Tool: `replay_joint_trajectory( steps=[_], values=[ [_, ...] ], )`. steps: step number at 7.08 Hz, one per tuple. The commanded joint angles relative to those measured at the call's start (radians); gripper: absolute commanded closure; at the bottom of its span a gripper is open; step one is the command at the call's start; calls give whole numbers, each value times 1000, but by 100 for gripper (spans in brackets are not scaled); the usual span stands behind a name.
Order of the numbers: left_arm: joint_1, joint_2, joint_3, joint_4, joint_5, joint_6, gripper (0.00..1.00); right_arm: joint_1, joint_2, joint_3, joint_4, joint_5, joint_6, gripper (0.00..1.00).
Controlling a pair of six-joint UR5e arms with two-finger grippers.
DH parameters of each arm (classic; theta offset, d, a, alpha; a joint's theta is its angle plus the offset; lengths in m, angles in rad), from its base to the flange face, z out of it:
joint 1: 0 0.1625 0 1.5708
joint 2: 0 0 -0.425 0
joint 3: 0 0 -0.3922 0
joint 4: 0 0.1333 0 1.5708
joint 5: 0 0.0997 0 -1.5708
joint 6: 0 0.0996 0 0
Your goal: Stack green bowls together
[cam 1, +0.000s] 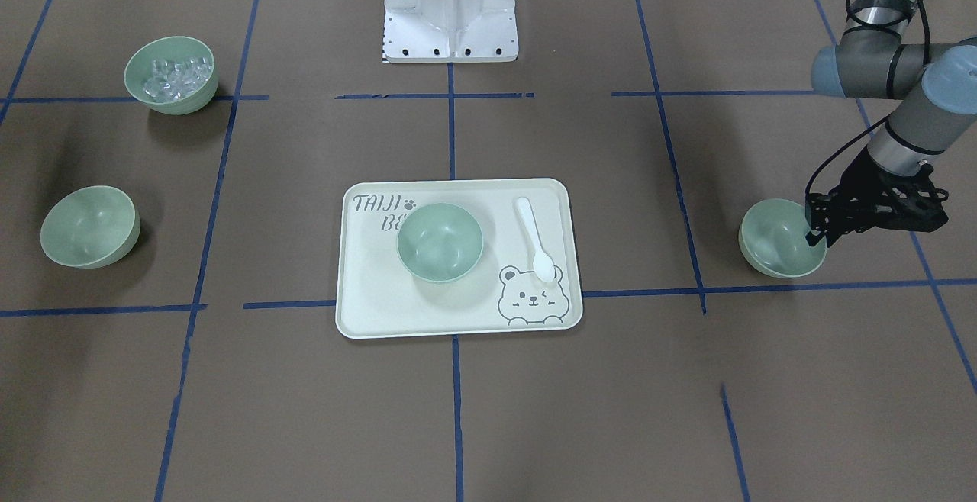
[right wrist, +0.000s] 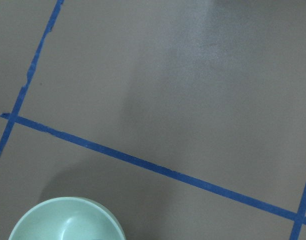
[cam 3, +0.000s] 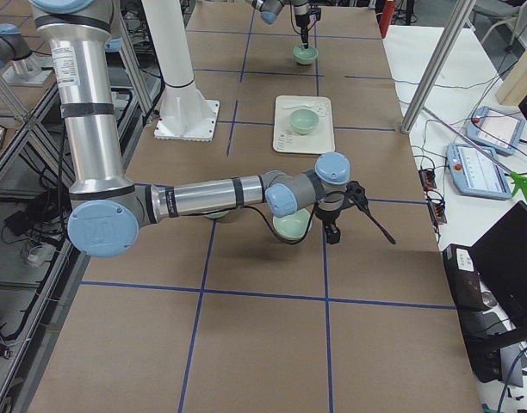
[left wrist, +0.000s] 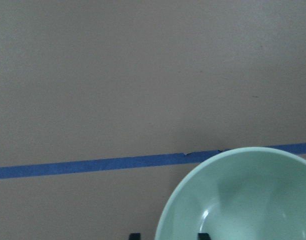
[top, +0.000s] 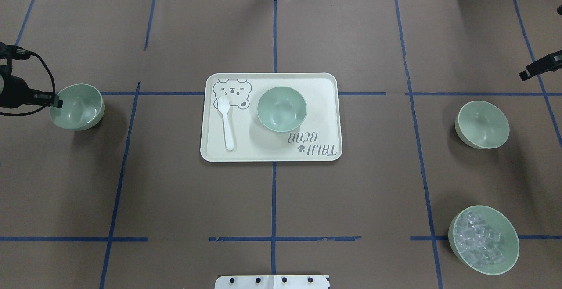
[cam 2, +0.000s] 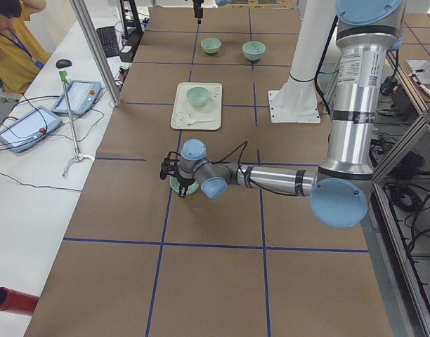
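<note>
Straddling the rim of the first green bowl (cam 1: 780, 241) at the robot's far left, the left claw (cam 1: 814, 233) is closing: the left wrist view is showing one fingertip (left wrist: 134, 235) outside the bowl wall and the other inside, with a gap on both sides of the rim. That bowl is sitting upright on the brown tabletop (top: 272, 201), just beside a blue tape line. The second green bowl (top: 281, 109) is resting upright on the cream tray (top: 325, 82) at the centre, beside a white spoon (top: 227, 124). The third green bowl (top: 482, 124) is lying on the robot's right, apart from the right claw (cam 3: 332, 228), which is hanging near it on the side away from the robot. The right view is showing that claw released. An ice-filled bowl (top: 484, 240) is sitting nearer the robot.
</note>
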Motion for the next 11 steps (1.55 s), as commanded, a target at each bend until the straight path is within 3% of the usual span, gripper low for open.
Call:
replay_joint_trajectory(
  steps=[1,3,5,6,9,11],
  values=[
    [-1,-10,-80,59,7,-6,100,0,0,4,0,2,3,0],
    [0,-100,-183,259,10,-69,100,0,0,11,0,2,9,0],
    [69,-406,-206,558,32,-301,100,0,0,20,0,2,20,0],
    [174,-511,-185,573,121,-439,100,0,0,20,0,3,21,0],
    [337,-735,-26,567,232,-662,100,0,0,19,0,2,21,0],
    [428,-757,29,553,349,-696,100,0,0,20,0,3,21,0]
  ],
)
